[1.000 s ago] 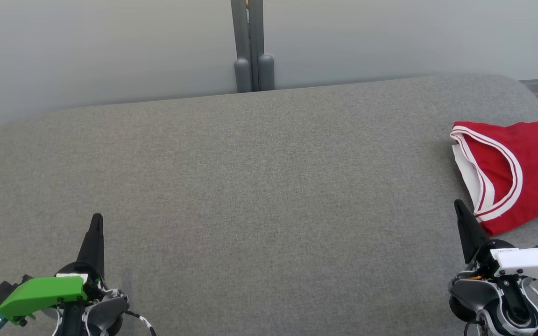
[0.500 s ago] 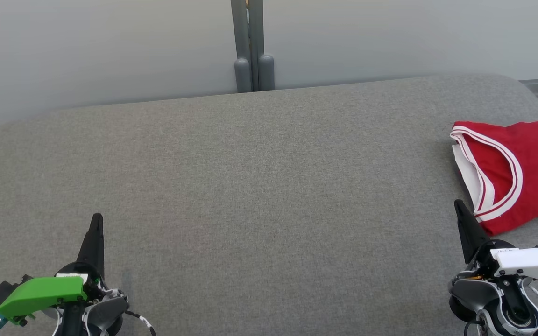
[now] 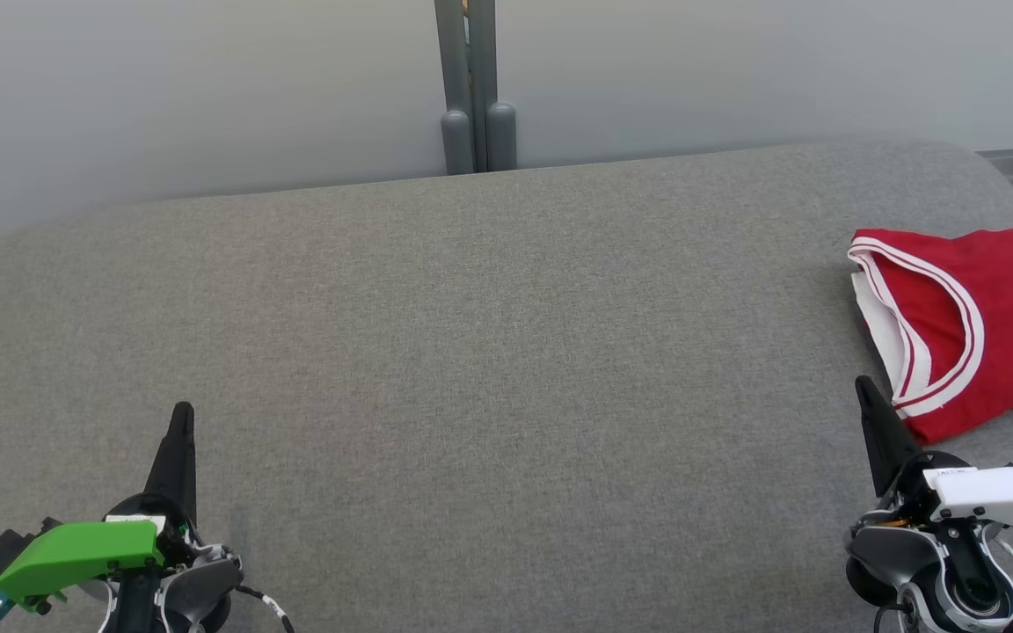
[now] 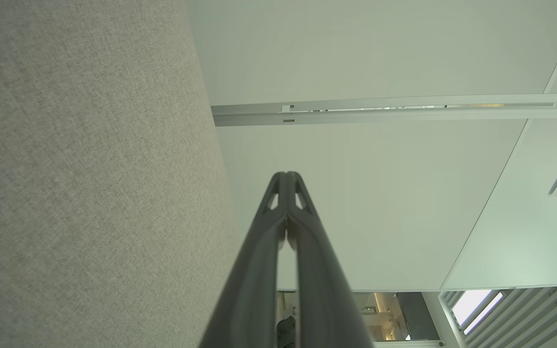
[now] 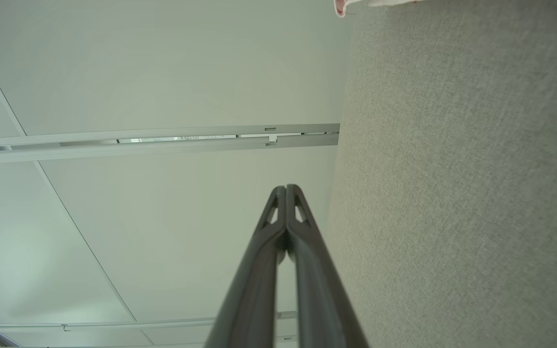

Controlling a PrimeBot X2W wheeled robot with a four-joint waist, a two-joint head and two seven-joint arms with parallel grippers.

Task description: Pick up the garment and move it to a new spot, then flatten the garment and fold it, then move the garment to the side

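Observation:
The garment (image 3: 972, 325) is a red sleeveless jersey with white trim and dark letters. It lies folded at the far right of the grey fabric surface (image 3: 489, 352), partly cut off by the head view's edge. A sliver of the garment (image 5: 351, 6) shows at the top of the right wrist view. My right gripper (image 3: 863, 385) is shut and empty, its tip just left of the jersey's near corner, apart from it. At the lower left, my left gripper (image 3: 182, 410) is also shut and empty, far from the garment. Each wrist view shows its gripper (image 4: 286, 175) (image 5: 285, 187) with tips pressed together.
A pale wall runs behind the surface, with a grey vertical post (image 3: 469, 88) at its middle. The surface's corners are rounded at the back left and back right. The wrist views look along the surface's edge to white wall panels.

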